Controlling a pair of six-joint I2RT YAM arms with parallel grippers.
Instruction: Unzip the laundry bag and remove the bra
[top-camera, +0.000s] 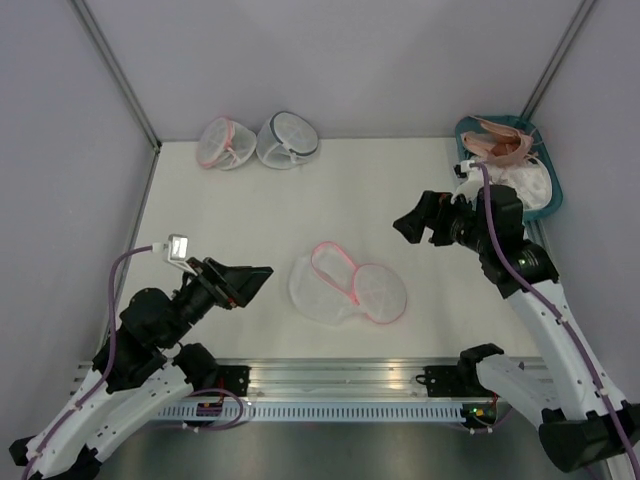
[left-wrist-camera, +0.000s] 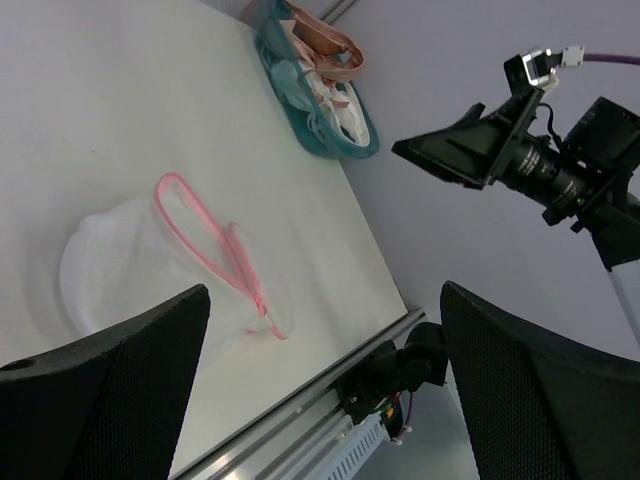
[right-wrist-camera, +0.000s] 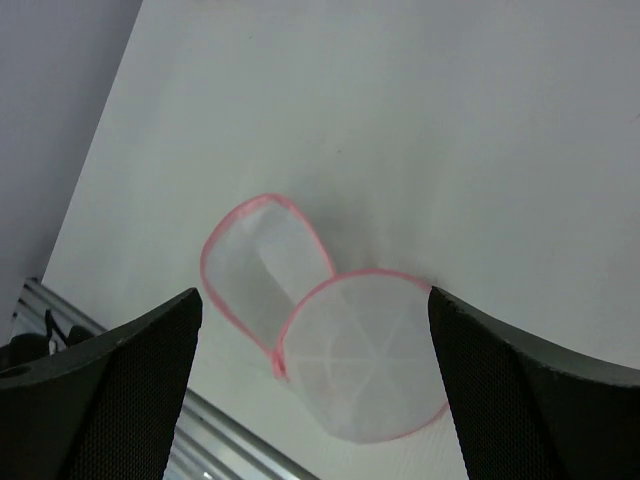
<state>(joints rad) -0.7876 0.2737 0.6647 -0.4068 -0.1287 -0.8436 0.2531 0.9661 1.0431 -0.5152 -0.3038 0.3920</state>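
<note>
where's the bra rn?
Top view: the bra lies in the teal basket at the table's far right corner, well away from the opened laundry bag mid-table.

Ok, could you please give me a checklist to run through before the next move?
1. Check the bag is unzipped: ok, both halves lie open.
2. Check the bag is empty: ok, only mesh shows.
3. Check the bra is out: ok, it lies in the basket.
4. Check the left gripper is open, empty: ok.
5. Check the right gripper is open, empty: ok.
6. Check the far pouches are apart from both arms: ok.
</note>
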